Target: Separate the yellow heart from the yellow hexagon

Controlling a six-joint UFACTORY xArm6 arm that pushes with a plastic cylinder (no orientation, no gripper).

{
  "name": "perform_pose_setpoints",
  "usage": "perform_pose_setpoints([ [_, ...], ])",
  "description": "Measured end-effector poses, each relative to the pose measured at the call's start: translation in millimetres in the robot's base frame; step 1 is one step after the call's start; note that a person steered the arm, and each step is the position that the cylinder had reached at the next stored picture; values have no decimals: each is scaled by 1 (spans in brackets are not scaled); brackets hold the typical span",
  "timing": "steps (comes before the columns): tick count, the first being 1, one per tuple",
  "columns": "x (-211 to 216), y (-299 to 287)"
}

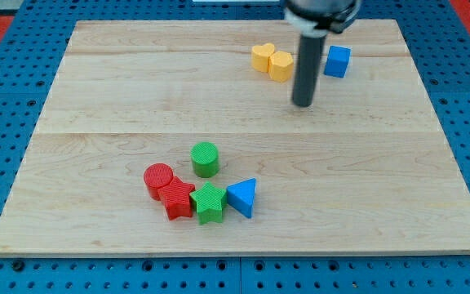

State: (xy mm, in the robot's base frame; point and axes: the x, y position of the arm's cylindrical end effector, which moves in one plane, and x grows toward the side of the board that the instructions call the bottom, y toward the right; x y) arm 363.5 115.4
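Note:
Two yellow blocks touch each other near the view's top, right of centre. The left one looks like the yellow heart [261, 57] and the right one like the yellow hexagon [281, 66], though the shapes are hard to make out. My tip [303, 104] rests on the board just below and to the right of the hexagon, apart from it. The rod rises between the hexagon and a blue cube [338, 61].
A cluster lies at the lower centre of the wooden board [96, 98]: a green cylinder [205, 159], a red cylinder [158, 178], a red star [177, 198], a green star [209, 202] and a blue triangle [243, 197].

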Motion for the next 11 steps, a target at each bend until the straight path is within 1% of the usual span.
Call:
perform_pose_setpoints([
  [1, -55, 31],
  [4, -97, -11],
  [5, -98, -10],
  [6, -86, -7],
  [7, -78, -46],
  [8, -79, -50],
  [9, -108, -47],
  [10, -87, -67],
  [11, -28, -101],
])
